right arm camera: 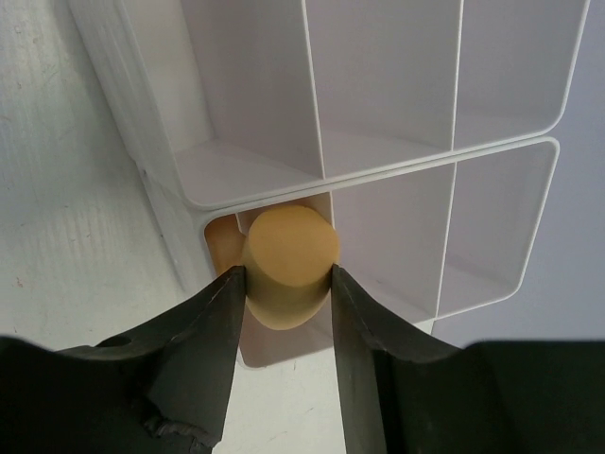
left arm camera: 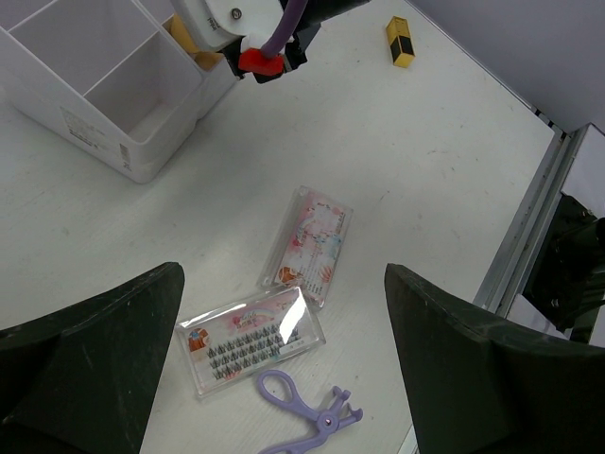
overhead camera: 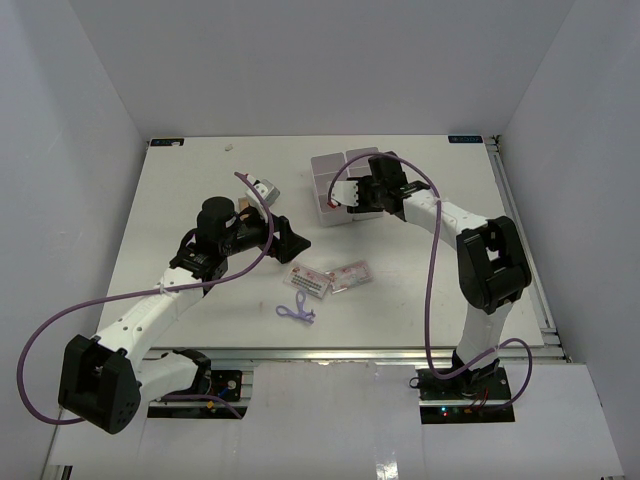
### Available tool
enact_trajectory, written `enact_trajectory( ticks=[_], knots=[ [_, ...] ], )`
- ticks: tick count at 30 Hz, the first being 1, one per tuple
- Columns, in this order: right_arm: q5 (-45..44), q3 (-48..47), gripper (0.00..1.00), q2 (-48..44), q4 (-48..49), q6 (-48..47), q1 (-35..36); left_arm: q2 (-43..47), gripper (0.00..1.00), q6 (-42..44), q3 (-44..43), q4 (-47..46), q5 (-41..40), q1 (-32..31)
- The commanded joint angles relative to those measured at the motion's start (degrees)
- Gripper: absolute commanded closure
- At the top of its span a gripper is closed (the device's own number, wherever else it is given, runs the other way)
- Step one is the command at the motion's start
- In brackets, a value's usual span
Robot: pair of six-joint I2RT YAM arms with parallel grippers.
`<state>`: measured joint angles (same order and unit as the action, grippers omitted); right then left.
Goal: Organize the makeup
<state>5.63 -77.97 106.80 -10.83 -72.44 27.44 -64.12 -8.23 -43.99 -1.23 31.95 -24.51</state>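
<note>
Your right gripper (right arm camera: 285,276) clasped a tan sponge (right arm camera: 288,248) over a corner compartment of the white box (right arm camera: 312,95). Your left gripper (left arm camera: 282,272) stood fully released above the lash packet (left arm camera: 253,340), the printed packet (left arm camera: 309,248) and the purple tool (left arm camera: 307,418).

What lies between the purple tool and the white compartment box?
Two clear packets: the lash packet nearest the purple tool, then a pink-printed packet; beyond it the table is bare up to the box. The left wrist view shows it.
</note>
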Motion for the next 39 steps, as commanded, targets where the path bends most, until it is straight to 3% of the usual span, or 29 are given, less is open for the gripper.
enact_trajectory(
  ticks=[1,32,39],
  knots=[
    [0.47,-0.53,0.50,-1.01,2.87,2.11,-0.33,0.92,0.02,1.03,-1.10,0.27,-0.40,-0.18],
    [5.32,1.47,0.46,-3.99,-0.17,6.98,-2.29,0.38,0.02,1.38,-0.84,0.09,0.20,-0.18],
    [13.31,2.56,0.47,-9.94,-0.83,17.48,-3.56,0.28,0.02,1.17,-0.84,0.09,0.15,-0.18]
  ],
)
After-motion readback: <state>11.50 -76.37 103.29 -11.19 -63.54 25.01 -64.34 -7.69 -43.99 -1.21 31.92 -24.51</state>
